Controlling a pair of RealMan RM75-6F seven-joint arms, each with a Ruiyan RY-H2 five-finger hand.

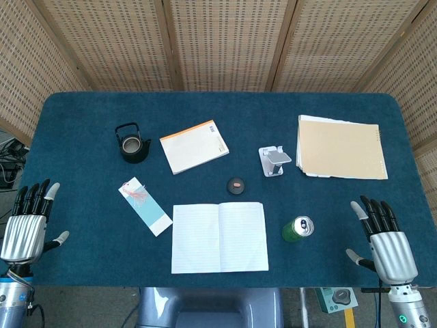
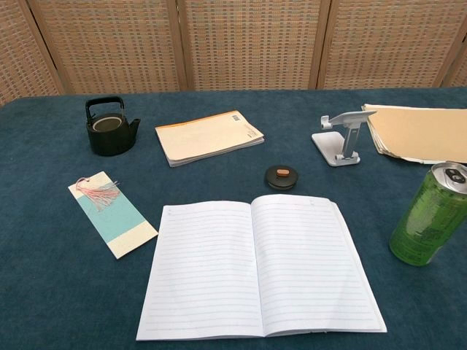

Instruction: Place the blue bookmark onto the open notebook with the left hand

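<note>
So at this point you hadn't touched anything yet, this looked like the very start. The blue bookmark [image 1: 145, 206] was lying flat on the table [image 1: 82, 137], just off the left page of the open notebook [image 1: 219, 236], angled, with its pink tassel at the end pointing away from the notebook toward the black teapot [image 1: 131, 143]. Close to the notebook's top left corner but not touching it, as far as I could tell.

Your left hand [image 1: 29, 222] sat well out to the left of the notebook, over the table's edge, fingers straight and spread apart, holding nothing. The right hand [image 1: 382, 236] was the same deal on the far side of the notebook, beyond the green can [image 1: 297, 229], fingers apart and empty. Neither hand showed in the chest view.

My read: the step in hand was the reach. You needed to bring the left hand in over the table toward the bookmark, then get a pinch on something thin and flat on cloth, which is the fiddly bit. Going for an edge or the tassel end seemed like the better bet than pressing down on the middle. After that it's a short carry onto the pages. The right hand had no job here.
</note>
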